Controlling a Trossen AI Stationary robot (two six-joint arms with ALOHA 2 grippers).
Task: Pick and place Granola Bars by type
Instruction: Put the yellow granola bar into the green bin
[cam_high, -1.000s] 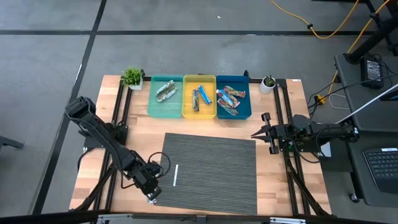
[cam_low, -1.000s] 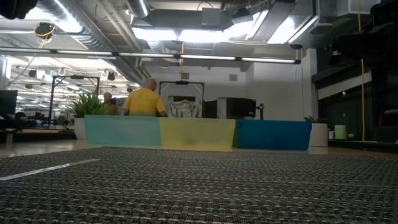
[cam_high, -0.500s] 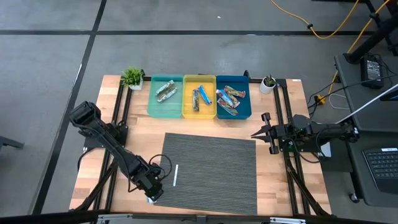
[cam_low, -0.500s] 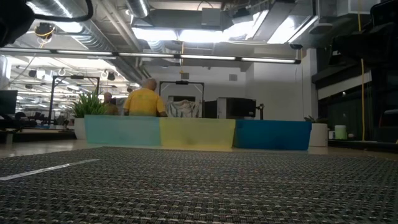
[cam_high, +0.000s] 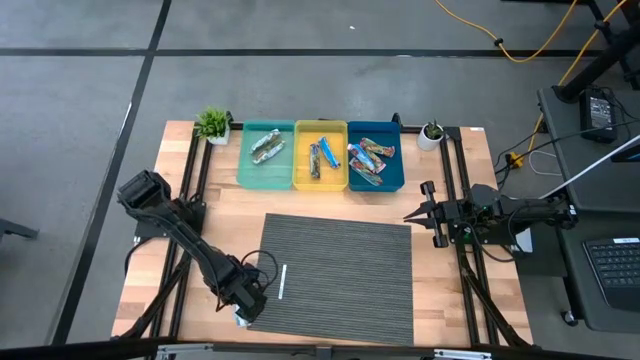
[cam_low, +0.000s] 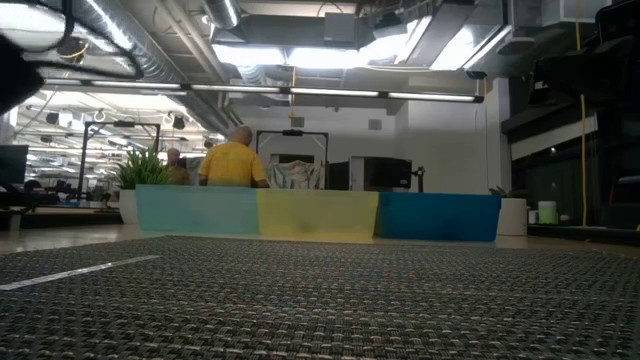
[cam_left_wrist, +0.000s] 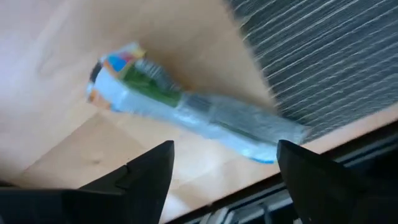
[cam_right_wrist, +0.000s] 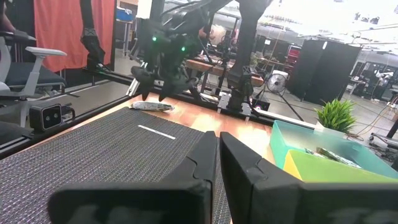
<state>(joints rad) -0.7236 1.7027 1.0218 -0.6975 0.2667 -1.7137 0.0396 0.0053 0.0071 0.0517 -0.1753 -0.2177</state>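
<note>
At the worktop's (cam_high: 225, 215) front left, the left pincer (cam_high: 243, 304) hangs with fingers spread wide over one silvery granola bar (cam_left_wrist: 199, 115) lying loose on the wood beside the dark mat (cam_high: 340, 275); its printing is too blurred to read. One white stick (cam_high: 282, 281) lies on the mat. Three bins hold sorted bars: teal bin (cam_high: 266, 153), yellow bin (cam_high: 320, 155), blue bin (cam_high: 375, 158). The right pincer (cam_high: 413, 214) waits pinched shut, holding nothing.

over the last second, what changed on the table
The left arm's elbow swung toward the table's front while the left gripper came down at the mat's front-left corner, its fingers open above a granola bar lying on the wood. The right gripper, bins and white stick are unchanged.
</note>
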